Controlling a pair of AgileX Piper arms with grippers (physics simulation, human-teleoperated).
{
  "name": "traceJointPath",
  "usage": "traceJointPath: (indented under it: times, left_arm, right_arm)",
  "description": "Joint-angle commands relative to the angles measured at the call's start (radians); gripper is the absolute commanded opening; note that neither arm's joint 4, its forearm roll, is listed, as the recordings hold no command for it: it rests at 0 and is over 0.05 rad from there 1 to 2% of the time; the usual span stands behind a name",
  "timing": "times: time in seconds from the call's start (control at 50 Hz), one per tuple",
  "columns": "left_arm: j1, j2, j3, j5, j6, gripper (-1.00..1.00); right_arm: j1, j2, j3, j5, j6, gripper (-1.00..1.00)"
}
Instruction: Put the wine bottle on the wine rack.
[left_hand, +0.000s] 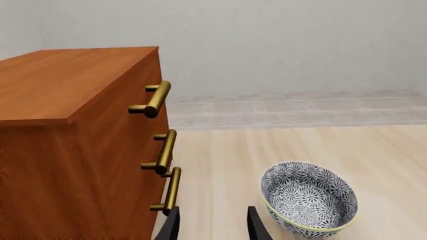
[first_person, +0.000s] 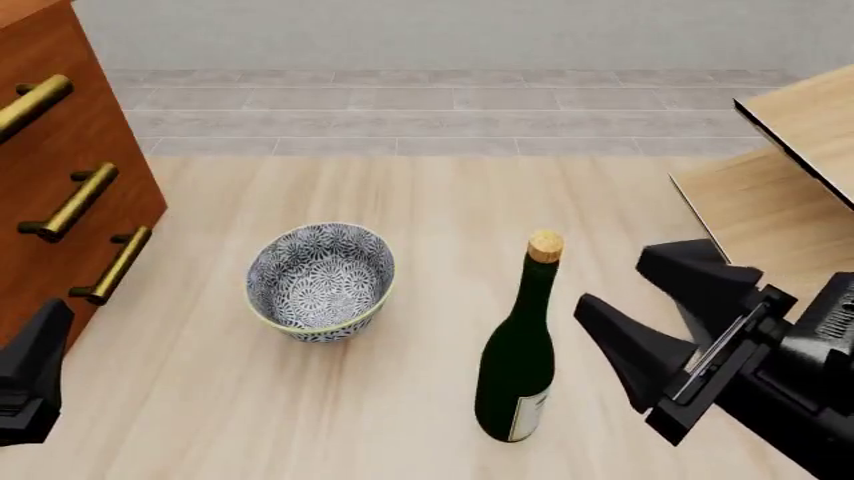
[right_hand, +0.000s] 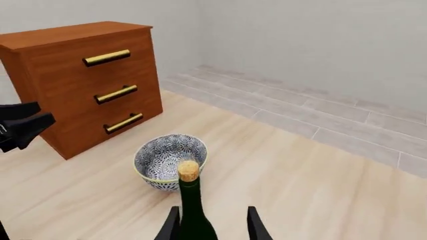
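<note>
- Bottle (first_person: 518, 365) upright on bench (first_person: 441, 200), cork (first_person: 545, 245) on top; just left of right gripper (first_person: 638, 300), at jaw height.
- Right gripper: jaws spread wide, holding nothing; in its wrist view the bottle's neck stands between the fingers (right_hand: 257, 225).
- Rack (first_person: 787, 170) just behind right gripper, at bench's right edge.
- Bowl (first_person: 320, 280) left of bottle, apart from it.
- Left gripper (left_hand: 212, 225): jaws apart, empty; cabinet (left_hand: 73, 140) close on its left, bowl ahead to its right.
</note>
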Motion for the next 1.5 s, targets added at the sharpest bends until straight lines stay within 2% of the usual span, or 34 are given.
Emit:
traceJointPath:
  times: [0.02, 0.36, 0.78, 1.42, 1.44, 1.5]
  left_arm:
    - [0.001, 0.0, 0.0, 0.0, -0.002, 1.0]
    - [0.006, -0.001, 0.0, 0.006, -0.001, 1.0]
    - [0.01, -0.001, 0.0, 0.016, -0.003, 1.0]
    - [0.031, -0.002, 0.0, 0.018, -0.011, 1.0]
    - [0.032, -0.002, 0.0, 0.017, -0.012, 1.0]
    - [0.031, -0.002, 0.0, 0.018, -0.012, 1.0]
  right_arm:
    - [0.023, 0.087, -0.008, -0.068, -0.002, 1.0]
    - [0.059, 0.221, -0.028, -0.188, 0.002, 1.0]
    - [0.072, 0.296, -0.048, -0.258, 0.005, 1.0]
    - [0.104, 0.371, -0.092, -0.292, 0.003, 1.0]
    - [0.107, 0.372, -0.091, -0.293, 0.005, -1.0]
    - [0.099, 0.366, -0.086, -0.296, 0.009, -1.0]
